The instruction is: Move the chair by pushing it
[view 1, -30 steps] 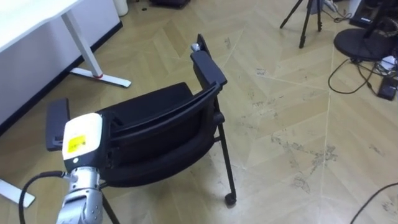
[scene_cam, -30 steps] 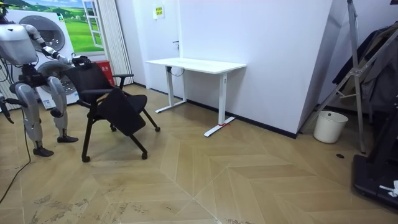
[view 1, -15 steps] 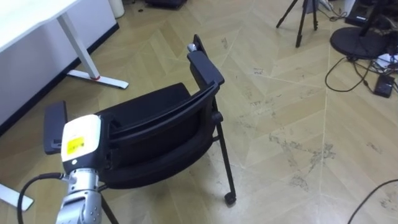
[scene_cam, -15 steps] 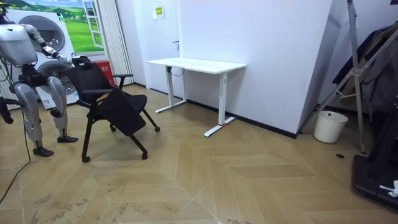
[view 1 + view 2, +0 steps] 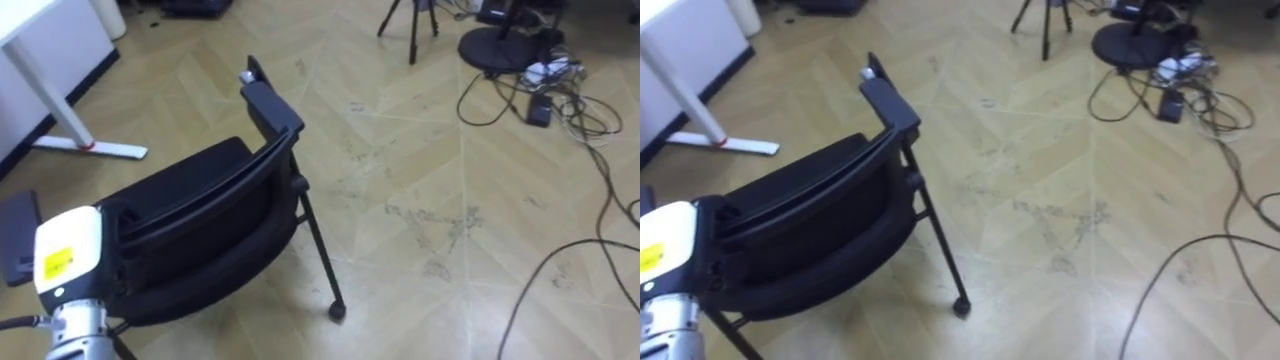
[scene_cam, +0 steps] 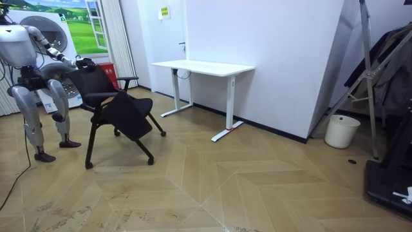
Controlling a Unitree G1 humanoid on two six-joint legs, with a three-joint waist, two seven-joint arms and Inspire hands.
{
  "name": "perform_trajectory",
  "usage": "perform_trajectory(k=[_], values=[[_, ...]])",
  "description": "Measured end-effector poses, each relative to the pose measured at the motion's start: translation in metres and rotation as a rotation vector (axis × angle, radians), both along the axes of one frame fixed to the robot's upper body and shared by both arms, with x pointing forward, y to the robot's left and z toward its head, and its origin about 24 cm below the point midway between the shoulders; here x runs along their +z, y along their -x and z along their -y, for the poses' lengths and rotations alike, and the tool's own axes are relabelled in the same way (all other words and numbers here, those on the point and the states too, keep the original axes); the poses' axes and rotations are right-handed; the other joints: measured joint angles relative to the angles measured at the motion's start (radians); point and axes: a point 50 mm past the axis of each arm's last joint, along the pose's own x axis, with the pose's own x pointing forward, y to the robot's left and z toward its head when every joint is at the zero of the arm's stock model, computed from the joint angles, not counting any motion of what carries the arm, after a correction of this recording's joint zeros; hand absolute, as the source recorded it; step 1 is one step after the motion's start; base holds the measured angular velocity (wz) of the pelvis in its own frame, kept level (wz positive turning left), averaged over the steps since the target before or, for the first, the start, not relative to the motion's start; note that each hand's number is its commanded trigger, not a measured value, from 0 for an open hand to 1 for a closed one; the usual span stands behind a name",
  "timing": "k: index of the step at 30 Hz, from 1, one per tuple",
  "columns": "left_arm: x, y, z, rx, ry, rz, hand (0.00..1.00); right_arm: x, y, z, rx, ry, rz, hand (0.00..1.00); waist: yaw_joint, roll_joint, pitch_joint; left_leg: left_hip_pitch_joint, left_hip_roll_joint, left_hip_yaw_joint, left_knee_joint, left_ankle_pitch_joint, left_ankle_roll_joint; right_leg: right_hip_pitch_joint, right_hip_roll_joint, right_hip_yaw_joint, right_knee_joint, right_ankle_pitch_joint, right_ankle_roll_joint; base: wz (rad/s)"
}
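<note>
wood floor [image 5: 420,130] lies open beyond the chair [image 5: 200,215], left hand [image 5: 66,258] at its backrest, grip impossible to tell; seemingly not yet pushing, next needs steady forward pressure.

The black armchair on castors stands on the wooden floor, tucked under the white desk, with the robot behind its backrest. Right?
The room view shows the black armchair apart from the white desk, not under it; it stands on the wooden floor, robot behind its backrest.
</note>
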Motion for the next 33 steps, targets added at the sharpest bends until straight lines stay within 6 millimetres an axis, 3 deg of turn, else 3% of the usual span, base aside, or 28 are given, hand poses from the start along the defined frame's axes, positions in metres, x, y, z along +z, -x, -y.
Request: perform_trajectory(k=[3, 9, 11, 14, 17, 26, 33], values=[[0.002, 0.000, -0.004, 0.014, -0.005, 0.008, 1.00, 0.022, -0.020, 0.009, 0.045, 0.103, -0.073, 0.00, -0.005, -0.002, 0.0003, -0.017, 0.002, 0.007, 0.019, 0.000, 0.001, -0.018, 0.002, 0.006, 0.007, 0.003, -0.004, -0.08], [0.005, -0.001, -0.007, 0.026, -0.005, 0.023, 1.00, 0.093, -0.072, 0.020, 0.102, 0.466, -0.160, 0.00, -0.027, -0.004, 0.0078, -0.034, 0.003, 0.005, 0.025, 0.000, 0.001, -0.033, 0.003, 0.006, 0.008, 0.004, -0.004, 0.00], [0.006, -0.003, -0.006, 0.018, -0.003, 0.029, 1.00, 0.133, -0.096, 0.015, 0.127, 0.680, -0.164, 0.00, -0.023, 0.001, 0.0122, -0.036, 0.003, 0.006, 0.025, 0.000, 0.001, -0.037, 0.003, 0.007, 0.008, 0.004, -0.004, 0.00], [0.007, -0.007, -0.002, -0.004, 0.004, 0.039, 1.00, 0.167, -0.121, 0.005, 0.201, 0.900, -0.168, 0.00, 0.001, 0.003, 0.0144, -0.034, 0.003, 0.010, 0.020, 0.001, 0.001, -0.037, 0.006, 0.016, 0.002, 0.004, -0.005, -0.03], [0.008, -0.009, 0.002, -0.016, 0.016, 0.052, 1.00, 0.187, -0.142, -0.011, 0.277, 1.035, -0.141, 0.00, 0.015, 0.008, 0.0178, -0.035, 0.003, 0.010, 0.017, 0.000, 0.000, -0.040, 0.006, 0.014, 0.002, 0.004, -0.005, -0.01], [0.013, -0.028, 0.022, -0.088, 0.026, 0.060, 1.00, 0.187, -0.192, -0.060, 0.612, 1.223, -0.162, 0.00, 0.104, 0.008, 0.0178, -0.035, 0.002, 0.006, 0.011, 0.000, 0.000, -0.041, 0.005, 0.006, 0.001, 0.004, -0.006, 0.01], [0.013, -0.037, 0.036, -0.133, 0.022, 0.050, 1.00, 0.176, -0.220, -0.102, 0.940, 1.294, -0.135, 0.00, 0.168, 0.003, 0.0199, -0.010, 0.002, 0.001, 0.005, 0.000, -0.001, -0.006, 0.003, -0.004, -0.014, 0.005, -0.006, 0.00]])
